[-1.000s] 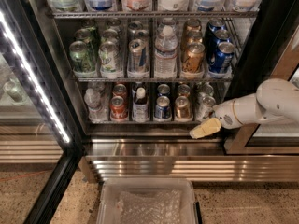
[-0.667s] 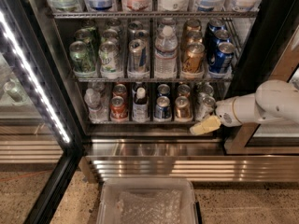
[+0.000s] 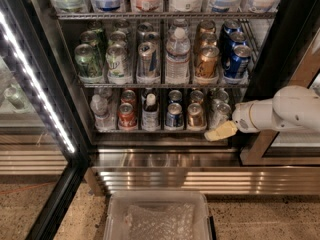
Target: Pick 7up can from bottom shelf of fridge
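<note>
1. Speckled floor (image 3: 250, 219) fills the bottom of the frame. A clear plastic bin (image 3: 156, 195) sits on it at bottom centre.
2. Just past the bin I see the ribbed steel base (image 3: 170, 180) of the fridge (image 3: 285, 39).
3. My gripper (image 3: 220, 131) is right of centre, on the white arm (image 3: 285, 109) that comes in from the right edge. It points left and a little down, low by the front edge of the bottom shelf (image 3: 150, 130). I cannot tell how far open it is. It seems to have hold of nothing.
4. The 7up can (image 3: 220, 114) stands at the right end of the bottom shelf's row. It is just above the gripper's tip and looks a bit deeper in. The bronze can (image 3: 195, 115) is right beside it on the left, then the blue can (image 3: 174, 115).
5. The 7up can stands straight up, top to the ceiling. So I think I must lift the gripper a little, push in, and squeeze the can from its sides. The bronze can is close, so I may bump it.
6. Farther up the frame, the next rack holds a tall water bottle (image 3: 177, 56).
</note>
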`<action>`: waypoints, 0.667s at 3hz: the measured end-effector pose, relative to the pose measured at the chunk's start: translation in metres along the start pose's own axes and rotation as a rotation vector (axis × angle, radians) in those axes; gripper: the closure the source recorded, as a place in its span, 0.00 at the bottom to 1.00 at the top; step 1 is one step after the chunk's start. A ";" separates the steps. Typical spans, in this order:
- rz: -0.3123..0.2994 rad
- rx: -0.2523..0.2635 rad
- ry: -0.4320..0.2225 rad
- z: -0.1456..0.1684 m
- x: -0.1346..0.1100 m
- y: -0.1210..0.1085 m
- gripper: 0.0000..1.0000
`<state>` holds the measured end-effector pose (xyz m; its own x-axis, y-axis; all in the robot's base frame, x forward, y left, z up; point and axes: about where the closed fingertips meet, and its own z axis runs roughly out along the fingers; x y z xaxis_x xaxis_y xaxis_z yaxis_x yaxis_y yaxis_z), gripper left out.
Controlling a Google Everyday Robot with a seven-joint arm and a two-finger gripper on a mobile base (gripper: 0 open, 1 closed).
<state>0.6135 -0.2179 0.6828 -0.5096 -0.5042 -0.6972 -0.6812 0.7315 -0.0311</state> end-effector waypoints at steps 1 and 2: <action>-0.050 0.057 0.020 0.015 0.005 -0.009 0.00; -0.126 0.137 0.038 0.039 0.005 -0.033 0.00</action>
<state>0.6540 -0.2266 0.6527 -0.4461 -0.6109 -0.6541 -0.6640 0.7159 -0.2157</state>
